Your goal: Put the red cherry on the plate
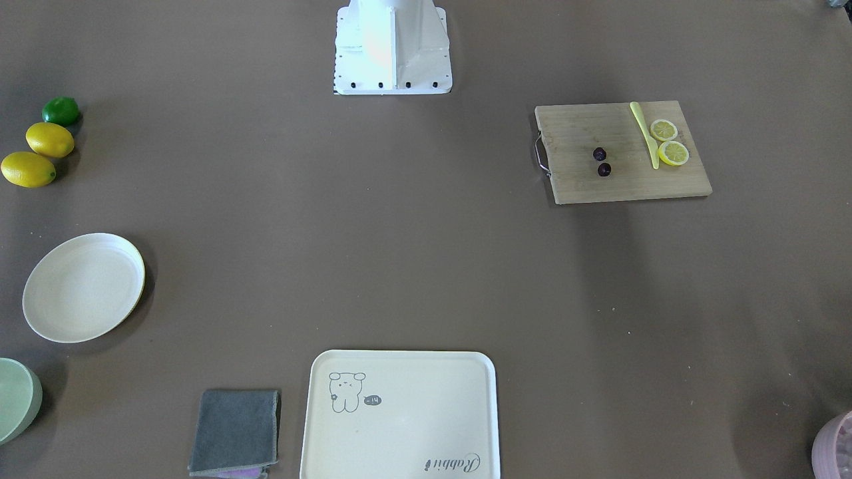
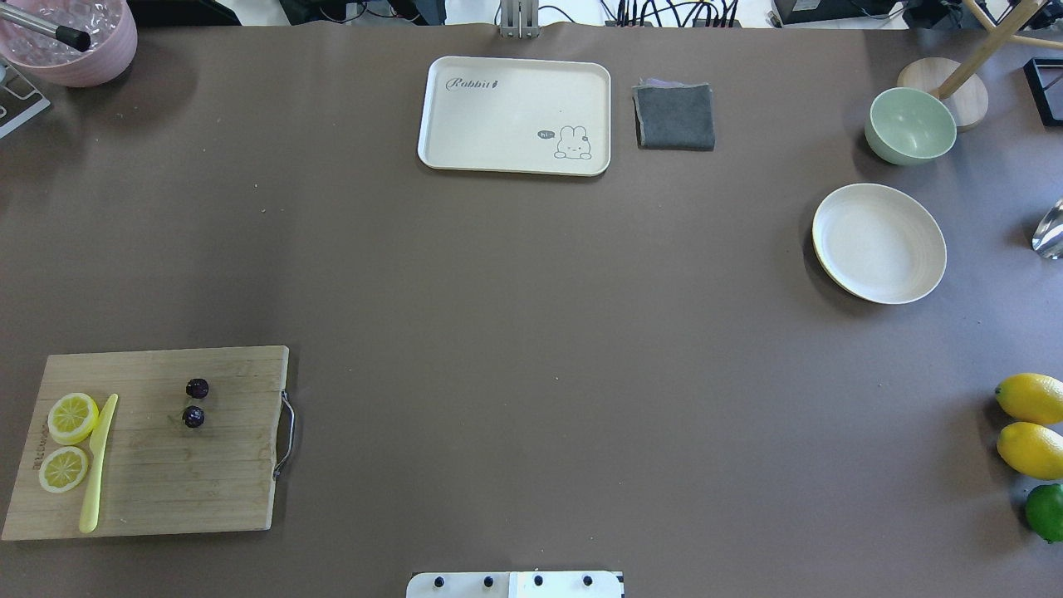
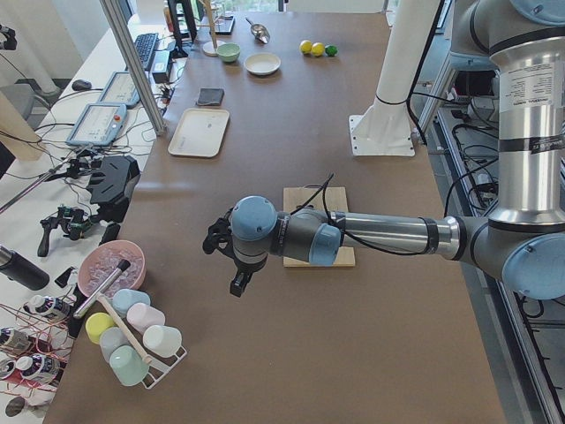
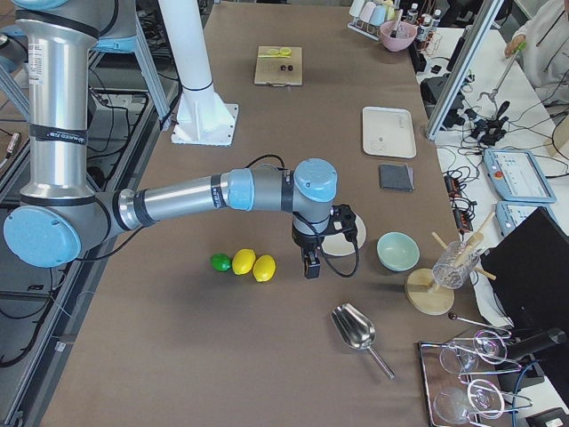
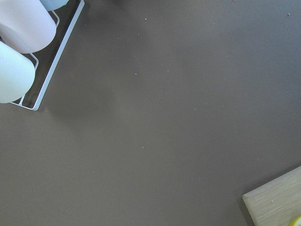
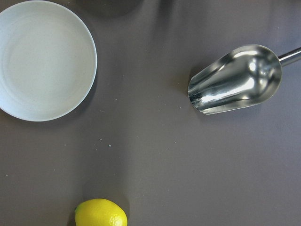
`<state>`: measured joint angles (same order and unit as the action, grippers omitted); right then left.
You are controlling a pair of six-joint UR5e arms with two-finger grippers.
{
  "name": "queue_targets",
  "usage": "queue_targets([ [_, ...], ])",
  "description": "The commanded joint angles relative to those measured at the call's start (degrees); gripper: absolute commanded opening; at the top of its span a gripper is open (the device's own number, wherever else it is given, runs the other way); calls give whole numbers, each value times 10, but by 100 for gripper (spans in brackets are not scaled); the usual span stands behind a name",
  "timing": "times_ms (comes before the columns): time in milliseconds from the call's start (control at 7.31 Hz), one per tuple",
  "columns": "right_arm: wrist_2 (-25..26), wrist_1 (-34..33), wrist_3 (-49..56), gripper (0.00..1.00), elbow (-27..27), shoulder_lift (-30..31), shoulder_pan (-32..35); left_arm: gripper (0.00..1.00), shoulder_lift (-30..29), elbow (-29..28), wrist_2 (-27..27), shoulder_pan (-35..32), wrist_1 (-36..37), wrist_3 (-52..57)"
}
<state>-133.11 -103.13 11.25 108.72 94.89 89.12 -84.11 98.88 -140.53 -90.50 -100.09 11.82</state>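
The red cherry (image 2: 193,416), mid cutting board (image 2: 149,482), looks tiny, light, probably roll-prone, so pinch one berry squarely; whether the left claw (image 3: 238,283) or right claw (image 4: 309,264) is open, I cannot tell.

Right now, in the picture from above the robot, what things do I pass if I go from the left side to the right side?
lemon slices → red cherry → tray → grey cloth → plate → whole lemons. The green bowl sits over the same stretch as the plate, so I left it out.
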Motion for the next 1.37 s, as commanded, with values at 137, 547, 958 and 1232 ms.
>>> queue_targets([
  [137, 0, -1, -1, 100, -1, 0, 0, 98, 2, -1, -10, 0, -4, 3],
  [547, 0, 0, -4, 100, -1, 4, 0, 98, 1, 4, -10, 2, -3, 3],
  [958, -67, 2, -6, 100, 3, 1, -1, 98, 1, 15, -9, 4, -4, 4],
  [1232, -75, 28, -10, 100, -10, 8, -11, 98, -1, 16, -9, 4, -8, 0],
])
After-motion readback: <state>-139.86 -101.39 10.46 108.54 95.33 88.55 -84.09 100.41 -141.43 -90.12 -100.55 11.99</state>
